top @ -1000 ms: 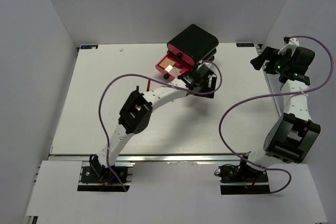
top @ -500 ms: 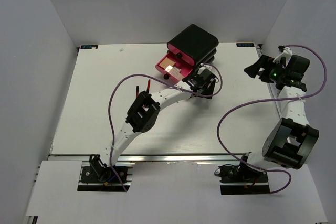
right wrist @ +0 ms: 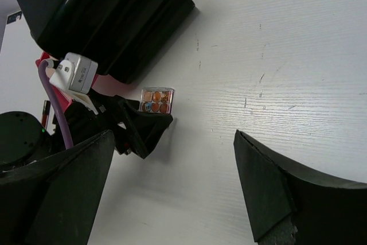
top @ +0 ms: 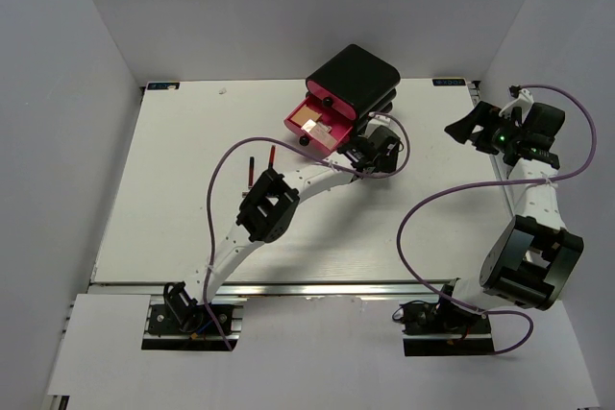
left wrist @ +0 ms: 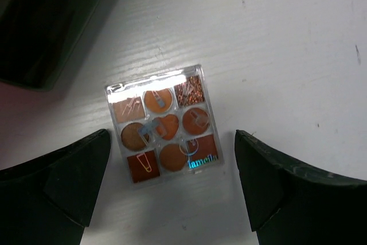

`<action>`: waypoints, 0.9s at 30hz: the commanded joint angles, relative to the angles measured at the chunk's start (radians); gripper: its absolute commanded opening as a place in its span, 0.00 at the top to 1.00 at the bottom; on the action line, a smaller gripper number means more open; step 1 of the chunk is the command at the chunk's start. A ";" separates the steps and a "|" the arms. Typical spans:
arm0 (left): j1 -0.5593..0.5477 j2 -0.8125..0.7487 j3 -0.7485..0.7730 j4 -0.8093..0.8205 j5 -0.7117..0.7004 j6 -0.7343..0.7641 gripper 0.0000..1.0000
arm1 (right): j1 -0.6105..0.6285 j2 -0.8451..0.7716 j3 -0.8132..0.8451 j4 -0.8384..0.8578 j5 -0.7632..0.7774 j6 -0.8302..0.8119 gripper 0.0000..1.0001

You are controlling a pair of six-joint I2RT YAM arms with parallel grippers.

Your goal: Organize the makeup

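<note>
A clear square palette (left wrist: pixel 163 128) with brown and orange pans lies flat on the white table beside the black box (left wrist: pixel 46 21). My left gripper (left wrist: pixel 172 164) hovers just above it, open, with a finger on each side and neither touching it. In the right wrist view the same palette (right wrist: pixel 156 100) shows just beyond the left gripper (right wrist: pixel 137 127). My right gripper (right wrist: pixel 172 182) is open and empty, raised over the right side of the table (top: pixel 476 127). Another beige palette (top: pixel 309 126) lies in the open pink drawer (top: pixel 300 132). Two thin red sticks (top: pixel 272 156) lie left of the left arm.
The black box (top: pixel 351 79) stands at the back centre of the table with its bottom pink drawer pulled out toward the left front. White walls enclose the table on three sides. The left arm's purple cable (top: pixel 231 156) loops over the table.
The left arm has stretched forward, carrying its gripper a little closer to the black box. The right gripper has swung left and turned toward the table's middle.
</note>
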 commanded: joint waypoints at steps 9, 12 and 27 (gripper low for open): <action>-0.015 0.101 0.048 -0.054 -0.086 -0.135 0.02 | -0.001 -0.007 0.012 0.063 -0.016 0.045 0.11; -0.023 0.110 0.030 -0.079 -0.116 -0.126 0.02 | -0.001 -0.004 0.017 0.068 -0.016 0.056 0.10; -0.055 0.039 -0.180 -0.056 -0.156 0.020 0.27 | -0.001 0.008 0.017 0.091 -0.025 0.097 0.11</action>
